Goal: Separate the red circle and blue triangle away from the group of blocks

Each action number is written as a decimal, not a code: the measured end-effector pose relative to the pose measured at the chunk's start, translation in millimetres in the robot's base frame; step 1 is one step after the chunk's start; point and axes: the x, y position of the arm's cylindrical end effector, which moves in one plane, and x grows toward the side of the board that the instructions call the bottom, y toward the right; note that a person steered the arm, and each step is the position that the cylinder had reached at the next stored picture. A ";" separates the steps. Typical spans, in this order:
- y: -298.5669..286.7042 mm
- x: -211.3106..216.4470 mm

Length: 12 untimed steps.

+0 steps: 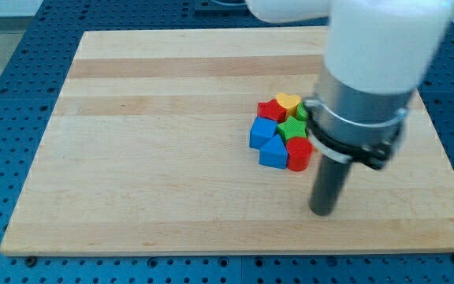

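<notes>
A tight cluster of blocks sits right of the board's centre. The red circle [299,154] is at its lower right edge, touching the blue triangle [273,153] on its left. Above them are a blue cube [262,132], a green star [292,129], a red star [272,110], a yellow heart [288,102] and a green block [302,113] partly hidden by the arm. My tip [322,211] rests on the board below and to the right of the red circle, a short gap away from it.
The wooden board [132,142] lies on a blue perforated table. The arm's large white and grey body [369,71] covers the board's upper right part and hides what is behind it.
</notes>
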 end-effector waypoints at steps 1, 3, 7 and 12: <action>16.5 22.9; 52.9 22.6; 118.9 -85.5; -206.5 -90.9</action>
